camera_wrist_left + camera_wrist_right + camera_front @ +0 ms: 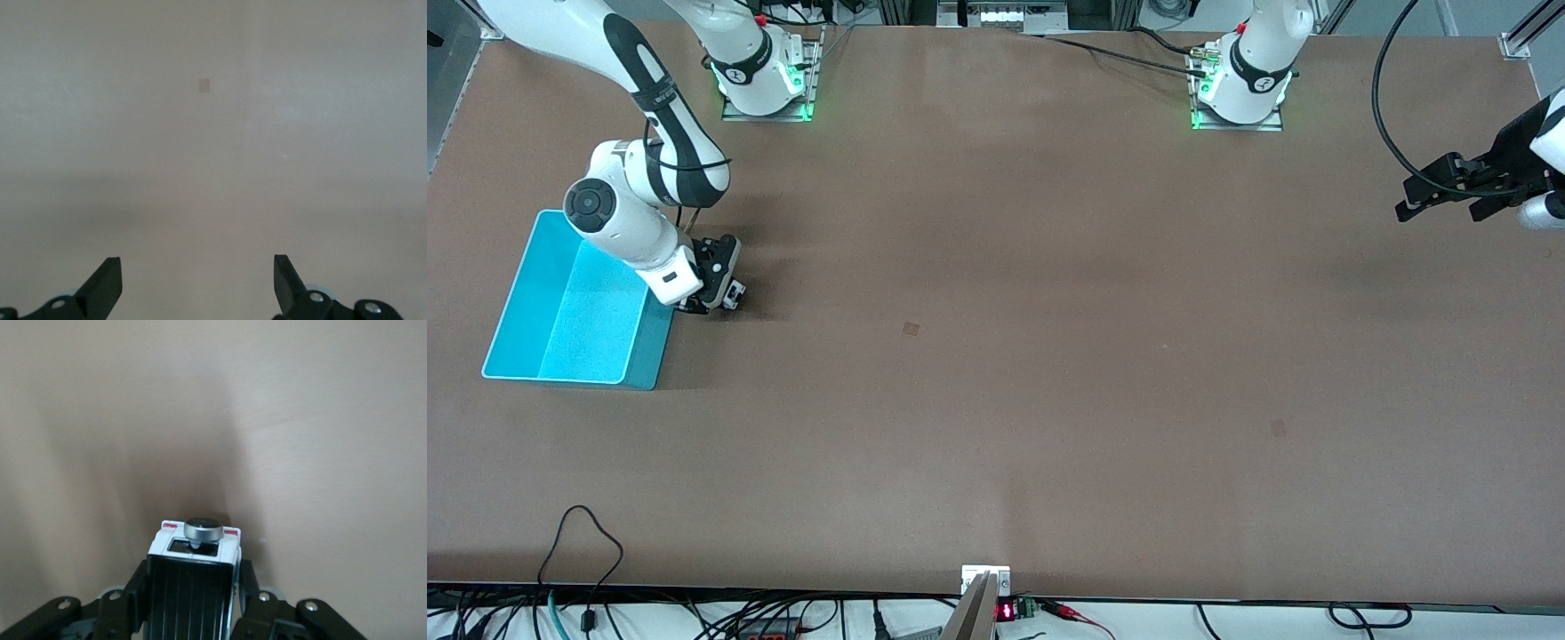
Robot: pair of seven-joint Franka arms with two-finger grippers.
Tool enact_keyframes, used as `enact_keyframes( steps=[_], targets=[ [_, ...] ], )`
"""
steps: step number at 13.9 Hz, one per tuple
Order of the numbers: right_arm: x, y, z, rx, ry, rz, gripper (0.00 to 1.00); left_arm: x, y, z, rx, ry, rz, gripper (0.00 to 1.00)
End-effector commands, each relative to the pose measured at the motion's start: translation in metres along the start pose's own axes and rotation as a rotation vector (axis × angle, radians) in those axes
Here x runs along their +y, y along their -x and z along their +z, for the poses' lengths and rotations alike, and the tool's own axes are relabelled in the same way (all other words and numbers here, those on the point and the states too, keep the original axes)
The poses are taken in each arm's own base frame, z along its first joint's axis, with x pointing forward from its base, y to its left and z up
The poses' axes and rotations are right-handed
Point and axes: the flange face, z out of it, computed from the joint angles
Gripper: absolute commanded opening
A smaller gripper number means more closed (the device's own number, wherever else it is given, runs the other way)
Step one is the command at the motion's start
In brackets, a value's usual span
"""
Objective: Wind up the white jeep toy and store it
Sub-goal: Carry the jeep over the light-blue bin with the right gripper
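Right tool (725, 292) pinching white jeep toy (195, 570) low at tabletop (996, 373), just beside cyan bin (569, 311), at bin's 3 o'clock; left tool (1449, 191) spread, waiting above tabletop's left-arm end

The table (996, 356) is showing a matt brown surface, smooth and faintly mottled. The cyan bin (569, 311) is looking like smooth plastic with a soft sheen. The white jeep toy (193, 567) is presenting glossy white plastic, a ribbed black roof and a brushed metallic-looking knob. The arms' shells are gleaming as glossy white plastic.
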Motion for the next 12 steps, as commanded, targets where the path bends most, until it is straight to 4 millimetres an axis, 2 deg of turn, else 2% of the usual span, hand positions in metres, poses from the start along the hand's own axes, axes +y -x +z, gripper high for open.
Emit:
enact_keyframes(
  steps=[1, 2, 4, 6, 8, 10, 11, 12],
  targets=[
    [0.021, -0.029, -0.034, 0.036, 0.070, 0.132, 0.00, 0.000, 0.009, -0.006, 0.005, -0.021, 0.011, 1.00],
    [0.026, -0.031, -0.044, 0.048, 0.087, 0.204, 0.00, 0.000, 0.009, -0.006, 0.004, -0.021, 0.011, 1.00],
    [0.035, -0.049, -0.065, 0.082, 0.117, 0.324, 0.00, 0.000, 0.008, -0.006, 0.009, -0.023, 0.011, 1.00],
    [0.052, -0.057, -0.095, 0.073, 0.097, 0.438, 0.00, 0.000, 0.008, -0.007, 0.010, -0.023, 0.011, 1.00],
    [0.062, -0.057, -0.130, 0.029, 0.045, 0.536, 0.00, 0.000, 0.009, -0.010, 0.016, -0.023, 0.012, 1.00],
    [0.063, -0.042, -0.154, -0.006, 0.012, 0.620, 0.00, 0.003, 0.011, -0.012, 0.020, -0.023, 0.016, 1.00],
    [0.067, -0.020, -0.159, -0.035, -0.005, 0.692, 0.00, 0.005, 0.013, -0.016, 0.025, -0.023, 0.021, 1.00],
    [0.066, -0.006, -0.163, -0.072, -0.028, 0.748, 0.00, 0.016, 0.015, -0.015, 0.021, -0.025, 0.041, 1.00]
  ],
)
